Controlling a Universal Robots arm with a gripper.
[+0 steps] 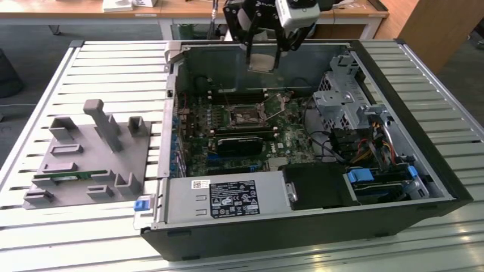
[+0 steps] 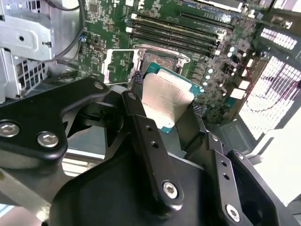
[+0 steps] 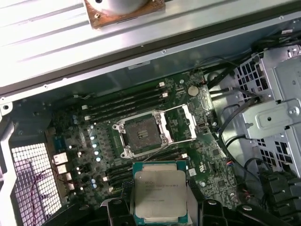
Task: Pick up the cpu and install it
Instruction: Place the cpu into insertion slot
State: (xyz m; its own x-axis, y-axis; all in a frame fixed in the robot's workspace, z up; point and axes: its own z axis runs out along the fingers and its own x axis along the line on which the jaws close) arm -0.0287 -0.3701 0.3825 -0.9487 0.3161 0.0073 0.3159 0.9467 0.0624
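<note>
My gripper (image 1: 264, 55) hangs over the far side of the open computer case (image 1: 423, 153), shut on the cpu (image 1: 262, 64). The cpu is a flat square chip with a silver top, tilted between the two black fingers (image 2: 141, 122). In both wrist views the cpu (image 3: 160, 190) (image 2: 169, 94) sits gripped by its opposite edges, held in the air above the motherboard (image 3: 94, 150). The empty socket (image 3: 142, 135) lies below and a little ahead of it, with its metal frame (image 3: 181, 123) swung open. In the exterior view the socket (image 1: 246, 117) is in the middle of the board.
A grey fixture tray (image 1: 83, 164) with a green memory stick (image 1: 72, 177) lies at the exterior view's left on the slatted table (image 1: 113, 68). The power supply (image 1: 226, 198) fills the case's near side, beside a metal drive cage (image 1: 344, 96) and cables (image 1: 374, 150).
</note>
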